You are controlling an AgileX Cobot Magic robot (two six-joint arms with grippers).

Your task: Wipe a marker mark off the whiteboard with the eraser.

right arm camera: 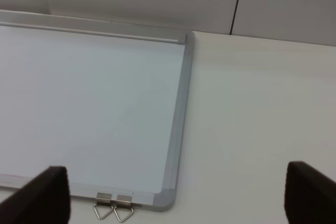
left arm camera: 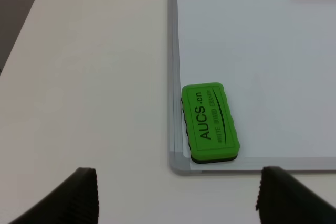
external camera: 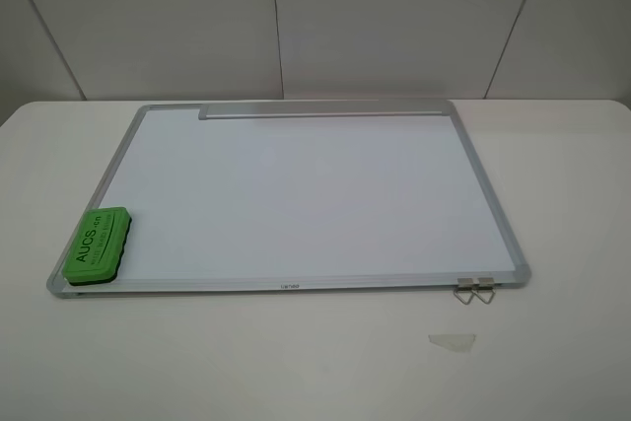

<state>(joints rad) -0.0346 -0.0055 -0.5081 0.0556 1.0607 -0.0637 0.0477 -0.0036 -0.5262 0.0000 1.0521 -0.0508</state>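
The whiteboard (external camera: 296, 194) lies flat on the white table, with its grey tray strip (external camera: 325, 108) along the far edge. The green eraser (external camera: 97, 245) rests on the board's near left corner, lettering up. In the left wrist view the eraser (left arm camera: 210, 123) lies just ahead of my left gripper (left arm camera: 178, 203), which is open and apart from it. My right gripper (right arm camera: 176, 200) is open above the table by the board's near right corner (right arm camera: 165, 198). No marker mark shows on the white surface in any view. Neither gripper appears in the exterior view.
Two metal clips (external camera: 474, 290) hang off the board's near right edge. A pale scrap of tape (external camera: 453, 341) lies on the table in front of them. Grey wall panels stand behind the table.
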